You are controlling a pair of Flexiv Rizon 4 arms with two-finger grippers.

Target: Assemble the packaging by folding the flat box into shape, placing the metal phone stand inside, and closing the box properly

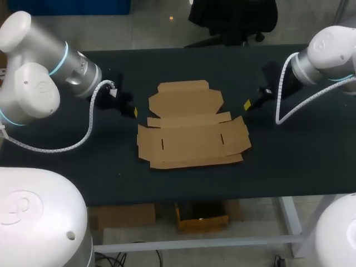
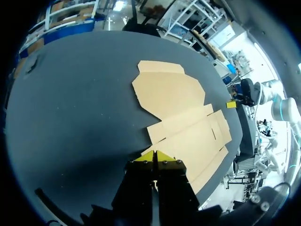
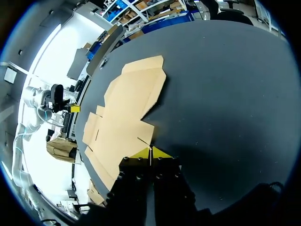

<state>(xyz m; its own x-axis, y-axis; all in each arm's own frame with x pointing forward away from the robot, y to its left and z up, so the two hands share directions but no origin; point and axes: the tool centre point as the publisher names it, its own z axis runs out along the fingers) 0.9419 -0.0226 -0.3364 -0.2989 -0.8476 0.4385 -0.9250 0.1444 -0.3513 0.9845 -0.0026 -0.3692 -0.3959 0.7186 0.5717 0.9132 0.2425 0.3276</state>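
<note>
Flat box (image 1: 192, 125) lies unfolded mid tabletop (image 1: 83, 161), flaps spread, prob. so both arms can reach them. Left gripper (image 1: 135, 111) & right gripper (image 1: 247, 104) flank it just off its sides, each closed, holding nothing.

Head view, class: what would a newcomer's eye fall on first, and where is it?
The flat cardboard box lies unfolded in the middle of the dark table. The left gripper and right gripper hang at its two sides, yellow tips shut, neither holding it.
</note>
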